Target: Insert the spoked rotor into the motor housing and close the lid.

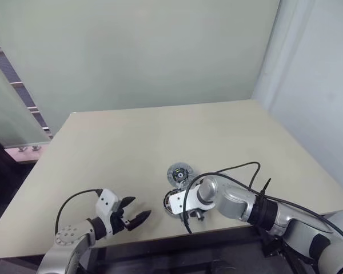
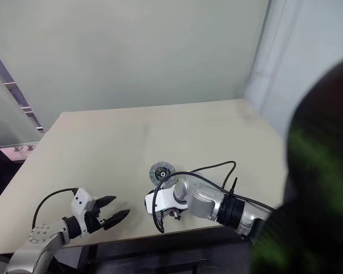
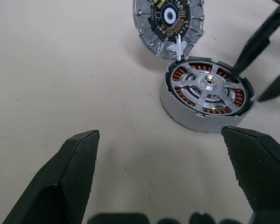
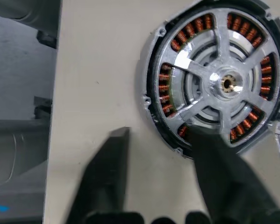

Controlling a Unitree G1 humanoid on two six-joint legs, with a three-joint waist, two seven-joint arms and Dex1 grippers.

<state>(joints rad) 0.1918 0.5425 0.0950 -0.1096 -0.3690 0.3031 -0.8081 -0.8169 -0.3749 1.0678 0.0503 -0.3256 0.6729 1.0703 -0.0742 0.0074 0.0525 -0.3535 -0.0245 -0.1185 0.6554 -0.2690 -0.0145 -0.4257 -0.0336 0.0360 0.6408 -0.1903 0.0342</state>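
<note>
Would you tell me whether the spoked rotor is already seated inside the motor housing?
In: the spoked rotor sits within the motor housing, copper windings showing between its spokes.

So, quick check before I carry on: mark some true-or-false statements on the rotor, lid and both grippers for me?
1. The spoked rotor sits inside the motor housing. True.
2. The lid is closed over the housing. False: it lies flat on the table right beside the housing.
3. The left gripper holds the lid. False: it is open and empty, off to the side of both parts.
4. The right gripper is at the housing, one finger outside its rim, the other over it. True.
</note>
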